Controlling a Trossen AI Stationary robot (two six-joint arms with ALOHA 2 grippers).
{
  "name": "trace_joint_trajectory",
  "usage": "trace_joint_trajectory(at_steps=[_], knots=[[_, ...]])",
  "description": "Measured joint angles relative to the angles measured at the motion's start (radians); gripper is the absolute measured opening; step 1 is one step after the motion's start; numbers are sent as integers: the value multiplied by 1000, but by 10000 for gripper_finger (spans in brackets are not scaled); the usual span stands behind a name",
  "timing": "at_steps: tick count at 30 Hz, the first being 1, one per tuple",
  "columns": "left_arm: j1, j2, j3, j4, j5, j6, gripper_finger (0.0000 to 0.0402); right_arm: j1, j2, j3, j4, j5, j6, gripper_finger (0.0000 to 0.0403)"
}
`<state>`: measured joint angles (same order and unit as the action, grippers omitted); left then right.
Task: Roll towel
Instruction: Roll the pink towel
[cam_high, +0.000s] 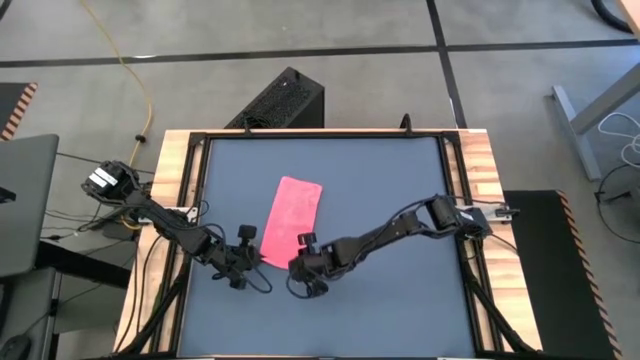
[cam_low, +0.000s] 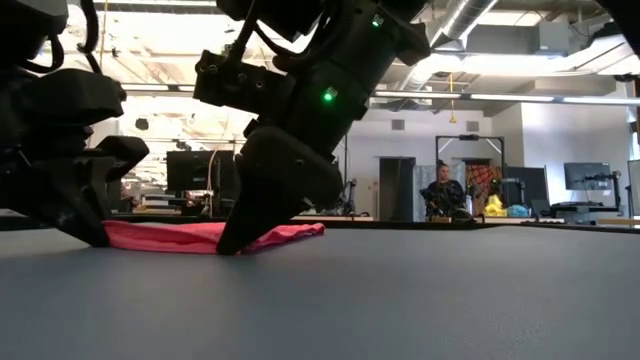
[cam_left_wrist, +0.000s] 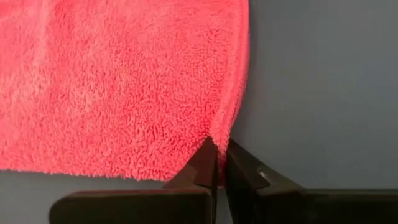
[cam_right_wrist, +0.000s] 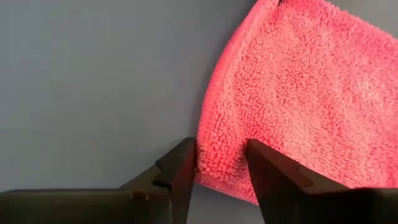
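Observation:
The pink towel lies flat on the dark grey table as a long strip running from far to near. Both grippers stand at its near end. My left gripper is shut on the towel's left side edge, close to the near corner. My right gripper is open at the near right corner, which lies between its two fingers. In the low view the towel shows as a thin flat layer on the table, with the right gripper's fingers down at it. My left gripper pinches the towel's side hem between its two fingers, just short of the near corner. The fingers slant down at it from the table's near left. The hem is drawn into a small ridge at the fingertips; the rest of the towel lies flat on the table. My right gripper has its open fingers on either side of the towel's near right corner; whether they touch the cloth I cannot tell.
Wooden frame rails border the table on the left and right. A black box stands on the floor beyond the far edge. Bare tabletop lies to the right of the towel and near the front edge. A person is far off in the room.

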<state>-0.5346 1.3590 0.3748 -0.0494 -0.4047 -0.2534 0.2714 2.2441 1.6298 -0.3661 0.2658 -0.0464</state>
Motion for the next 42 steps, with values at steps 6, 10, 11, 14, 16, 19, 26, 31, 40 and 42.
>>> trace_joint_trajectory(at_steps=[6,10,11,14,16,19,26,31,40,42], knots=[[2,0,-3,26,53,-104,1,-3,-3,-27,4,-36,51,92],[-13,2,-3,118,108,-170,1,-5,-4,-27,-4,-114,108,20],[-20,2,-3,145,131,-186,0,-4,-4,-27,-8,-134,128,17],[-49,4,-5,237,187,-240,0,9,-4,-27,-7,-174,189,30],[-86,6,-5,320,195,-270,0,19,-3,-28,-10,-206,230,41],[-152,35,-3,440,144,-286,0,42,-3,-28,-18,-255,286,39],[-246,198,42,630,24,-322,0,103,-23,-31,-38,-299,391,19],[-255,315,94,640,38,-363,0,137,-25,-31,-41,-353,546,41],[-253,393,121,646,50,-406,0,184,-25,-30,-53,-321,727,24],[-253,393,121,646,55,-406,0,191,-25,-30,-53,-309,759,24]])
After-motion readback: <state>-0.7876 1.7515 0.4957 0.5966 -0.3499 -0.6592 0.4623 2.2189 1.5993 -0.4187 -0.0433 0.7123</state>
